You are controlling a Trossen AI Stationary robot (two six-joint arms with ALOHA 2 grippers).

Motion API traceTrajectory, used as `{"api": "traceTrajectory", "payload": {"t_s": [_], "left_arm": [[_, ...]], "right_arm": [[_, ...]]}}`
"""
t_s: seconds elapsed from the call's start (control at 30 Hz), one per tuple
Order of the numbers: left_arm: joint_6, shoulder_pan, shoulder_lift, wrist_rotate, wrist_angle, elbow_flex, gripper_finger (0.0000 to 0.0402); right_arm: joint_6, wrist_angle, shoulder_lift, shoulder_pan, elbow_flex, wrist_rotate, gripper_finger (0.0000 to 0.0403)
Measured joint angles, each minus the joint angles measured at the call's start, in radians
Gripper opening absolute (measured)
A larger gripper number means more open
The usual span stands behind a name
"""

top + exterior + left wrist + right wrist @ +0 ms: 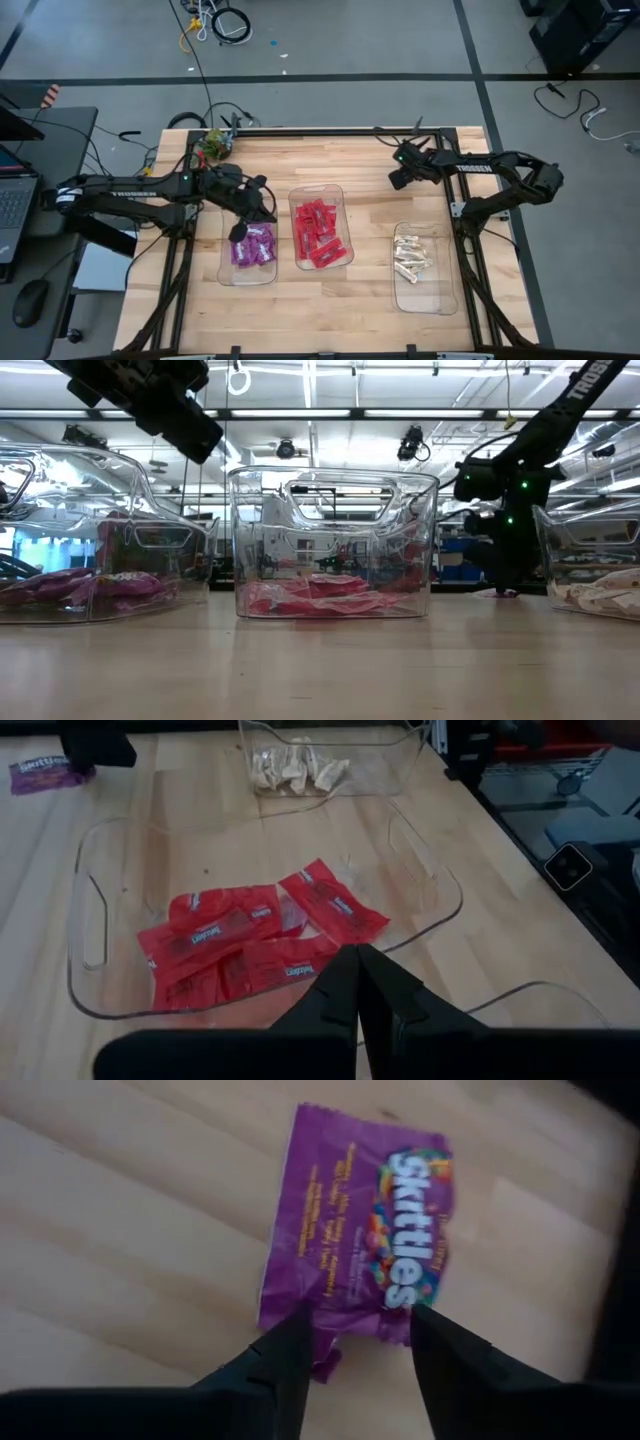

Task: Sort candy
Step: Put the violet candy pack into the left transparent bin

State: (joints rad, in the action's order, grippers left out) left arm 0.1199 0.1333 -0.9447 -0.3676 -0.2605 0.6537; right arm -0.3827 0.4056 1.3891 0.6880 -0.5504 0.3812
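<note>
Three clear bins stand in a row. The left one (pixel 250 252) holds purple packets, the middle one (pixel 320 235) red packets (pixel 255 945), and the right one (pixel 422 268) cream pieces (pixel 295 770). My left gripper (pixel 358 982) hangs shut and empty above the purple bin's far end. One purple Skittles packet (pixel 355 1245) lies flat on the bare wood at the far right. My right gripper (pixel 360 1330) is low over it, pointing steeply down and open, one fingertip at each side of the packet's crimped end. My right gripper comes at the purple packet from above. Its two fingers (pixel 290 1342) straddle the crimped end (pixel 345 1325) of the packet, which lies flat on the table. I cannot tell whether the fingertips touch the wrapper.
Cables and a small green thing (pixel 212 148) sit at the table's far left corner. A laptop (pixel 12 200) and a mouse (pixel 30 300) lie on a side desk to the left. Bare wood shows between the red and cream bins (pixel 372 225).
</note>
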Motion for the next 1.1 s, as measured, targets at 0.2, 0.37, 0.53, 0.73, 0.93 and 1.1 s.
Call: {"api": "traceTrajectory", "payload": {"t_s": [0.2, 0.37, 0.53, 0.73, 0.93, 1.1], "left_arm": [[0.0, 0.0, 0.0, 0.021, 0.004, 0.0, 0.0008], [0.001, 0.0, 0.0, 0.085, 0.031, 0.0, 0.0007], [-0.102, 0.018, 0.0, 0.214, 0.077, 0.009, 0.0007], [-0.122, 0.043, 0.0, 0.229, -0.038, 0.087, 0.0007], [-0.039, 0.043, 0.005, 0.312, -0.154, 0.16, 0.0007], [-0.052, 0.042, 0.002, 0.312, -0.242, 0.163, 0.0007]], "right_arm": [[0.042, -0.076, -0.003, 0.025, 0.04, -0.091, 0.0098], [0.093, -0.075, -0.003, 0.024, 0.035, -0.105, 0.0019], [0.116, -0.055, -0.009, -0.016, -0.014, -0.138, 0.0009], [0.132, -0.042, -0.053, -0.149, -0.117, -0.163, 0.0002], [0.14, -0.046, -0.063, -0.329, -0.257, -0.17, 0.0001], [0.055, -0.001, -0.062, -0.367, -0.283, -0.122, 0.0007]]}}
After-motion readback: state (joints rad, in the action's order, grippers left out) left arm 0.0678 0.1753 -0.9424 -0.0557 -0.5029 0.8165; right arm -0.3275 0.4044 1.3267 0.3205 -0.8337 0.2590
